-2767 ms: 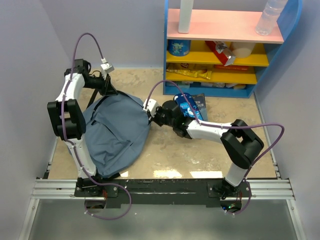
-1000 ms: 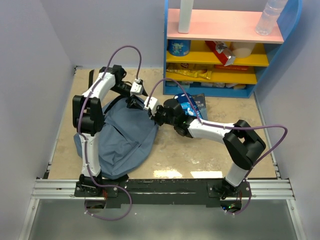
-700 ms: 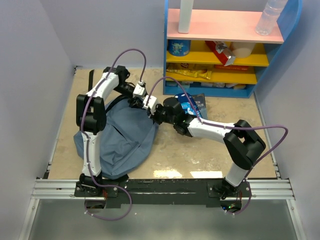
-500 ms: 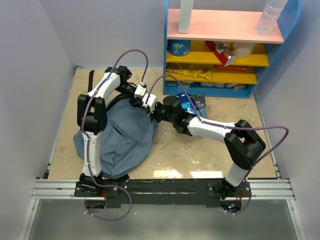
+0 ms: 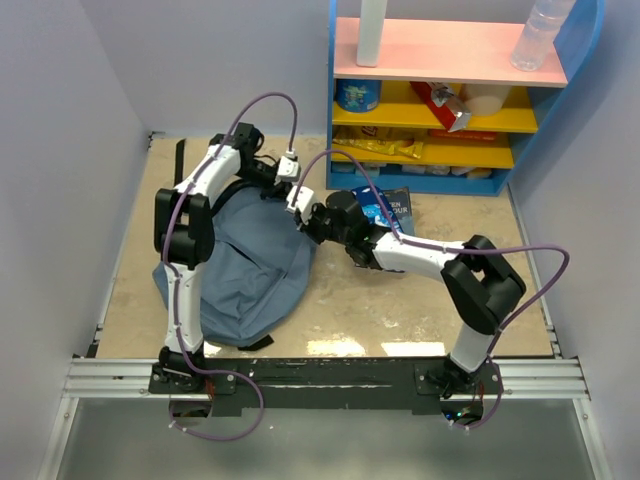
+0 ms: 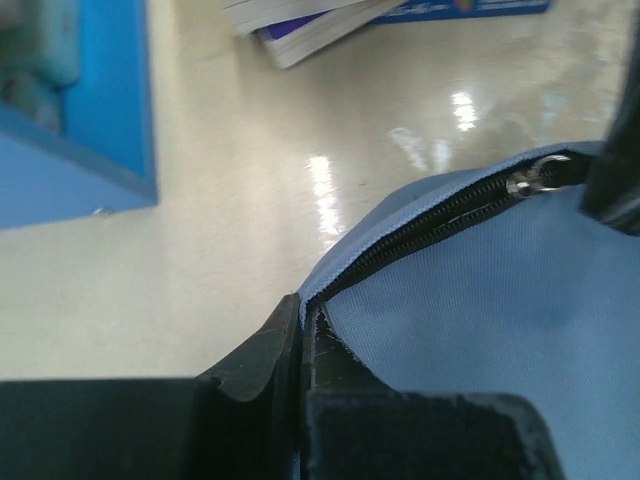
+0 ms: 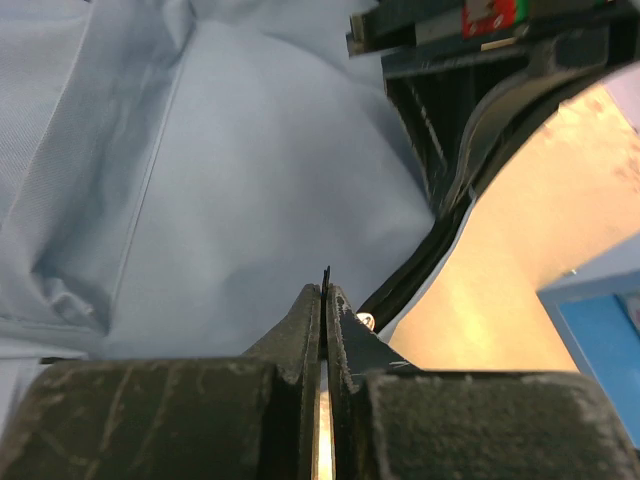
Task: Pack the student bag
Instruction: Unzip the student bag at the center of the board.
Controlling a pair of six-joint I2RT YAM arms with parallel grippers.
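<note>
The student bag (image 5: 245,270), slate-blue and soft, lies on the floor at the left. Both grippers meet at its upper right rim. My left gripper (image 5: 286,190) (image 6: 302,300) is shut on the bag's fabric edge (image 6: 470,300) right beside the black zipper (image 6: 420,225). Further along that track sits the silver slider (image 6: 530,180). My right gripper (image 5: 306,226) (image 7: 325,288) is shut on a thin black zipper pull, with the slider (image 7: 367,320) just beside its fingertips. The bag's cloth (image 7: 230,170) fills the right wrist view, and the left gripper's body (image 7: 480,90) shows at the top right.
A blue book (image 5: 385,208) lies on the floor right of the bag, its edge also at the left wrist view's top (image 6: 310,25). A blue shelf unit (image 5: 455,100) with yellow and pink boards holds snacks and a bottle. Grey walls close both sides.
My left arm has swung right along the bag's rim to meet the right gripper and has shut on the fabric edge. The right gripper has stayed shut, shifting slightly up.
</note>
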